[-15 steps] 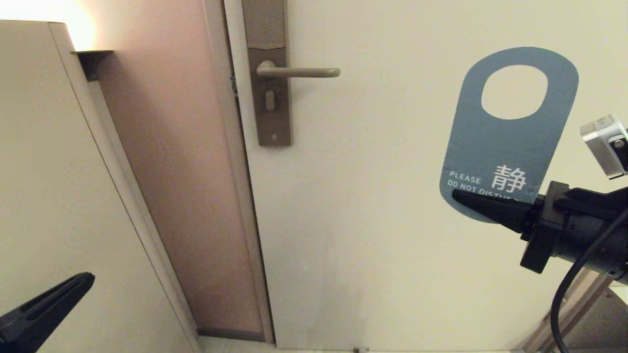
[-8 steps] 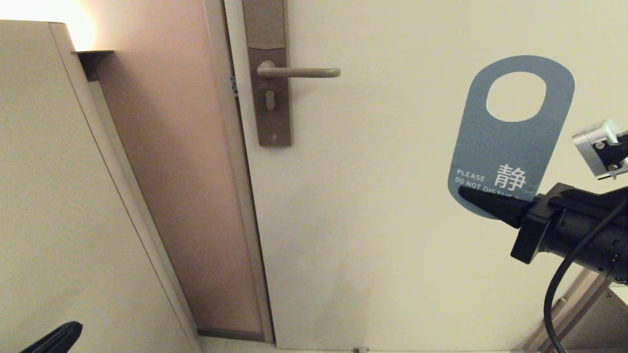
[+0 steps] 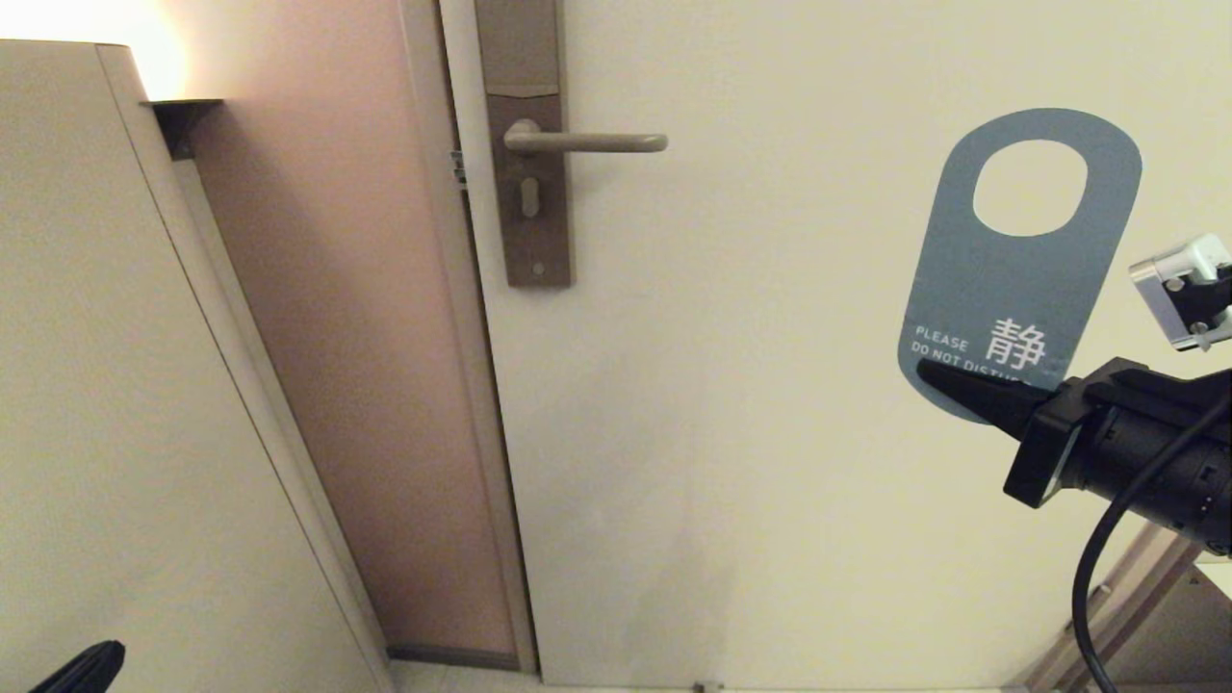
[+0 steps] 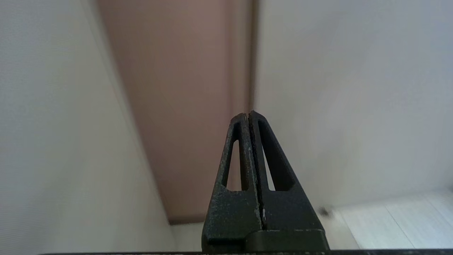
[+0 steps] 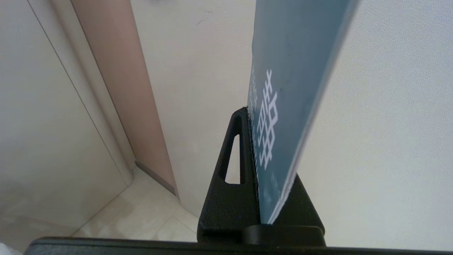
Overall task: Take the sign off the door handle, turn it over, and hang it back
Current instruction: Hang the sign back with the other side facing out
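The sign (image 3: 1011, 279) is a blue-grey card with white text and a big oval hole at its top. It stands upright at the right of the head view, its blue-grey side facing me. My right gripper (image 3: 929, 372) is shut on its lower end; the card also shows between the jaws in the right wrist view (image 5: 283, 88). The door handle (image 3: 587, 142) is a bare beige-grey lever on a tall brown-grey backplate (image 3: 525, 144), far to the left of the sign. My left gripper (image 4: 248, 115) is shut and empty, low at the bottom left (image 3: 82, 666).
The cream door (image 3: 770, 385) fills the middle and right. A pink-brown wall strip (image 3: 337, 337) and a pale cabinet side (image 3: 96, 385) stand to its left. A lamp glow (image 3: 144, 38) shows at the top left. Pale floor tiles (image 5: 141, 212) lie below.
My right gripper has carried the sign slightly right and down. My left gripper has dropped low, nearly out of the bottom left of the head view.
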{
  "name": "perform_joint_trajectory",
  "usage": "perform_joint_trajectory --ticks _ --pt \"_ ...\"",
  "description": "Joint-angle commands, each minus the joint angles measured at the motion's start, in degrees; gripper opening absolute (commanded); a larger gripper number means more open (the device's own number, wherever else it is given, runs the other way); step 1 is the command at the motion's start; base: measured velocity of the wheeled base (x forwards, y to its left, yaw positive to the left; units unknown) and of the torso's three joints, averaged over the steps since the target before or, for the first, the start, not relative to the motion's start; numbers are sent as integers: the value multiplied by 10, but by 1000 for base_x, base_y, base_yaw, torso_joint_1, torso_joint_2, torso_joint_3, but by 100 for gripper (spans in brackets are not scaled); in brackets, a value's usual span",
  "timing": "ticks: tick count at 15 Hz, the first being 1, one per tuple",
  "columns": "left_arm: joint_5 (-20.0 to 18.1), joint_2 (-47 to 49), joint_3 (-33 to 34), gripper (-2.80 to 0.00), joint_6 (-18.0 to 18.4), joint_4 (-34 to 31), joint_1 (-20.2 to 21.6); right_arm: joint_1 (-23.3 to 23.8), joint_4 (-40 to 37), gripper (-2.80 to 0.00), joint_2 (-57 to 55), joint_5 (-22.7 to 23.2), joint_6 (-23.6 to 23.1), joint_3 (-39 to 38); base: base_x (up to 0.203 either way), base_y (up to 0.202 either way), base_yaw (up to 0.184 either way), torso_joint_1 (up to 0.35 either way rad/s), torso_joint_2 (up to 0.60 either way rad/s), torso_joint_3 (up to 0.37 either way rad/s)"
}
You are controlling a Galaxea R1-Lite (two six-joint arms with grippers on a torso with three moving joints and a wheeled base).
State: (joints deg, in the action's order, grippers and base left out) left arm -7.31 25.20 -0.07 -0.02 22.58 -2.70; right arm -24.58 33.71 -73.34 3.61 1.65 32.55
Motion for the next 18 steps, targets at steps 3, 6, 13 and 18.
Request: perform_joint_trajectory --ticks 3,6,13,18 --pt "-26 -8 1 -280 23 -18 43 0 2 -280 4 1 0 -3 0 0 0 0 0 0" --pt "-17 -34 1 -280 91 -40 64 0 2 -280 5 2 1 -12 0 0 0 0 0 0" --pt "52 -92 1 -280 107 -188 69 1 3 -280 12 2 1 -15 0 0 0 0 0 0" --pt "36 -118 1 -280 116 -191 6 1 2 -280 38 2 0 -24 0 0 0 0 0 0"
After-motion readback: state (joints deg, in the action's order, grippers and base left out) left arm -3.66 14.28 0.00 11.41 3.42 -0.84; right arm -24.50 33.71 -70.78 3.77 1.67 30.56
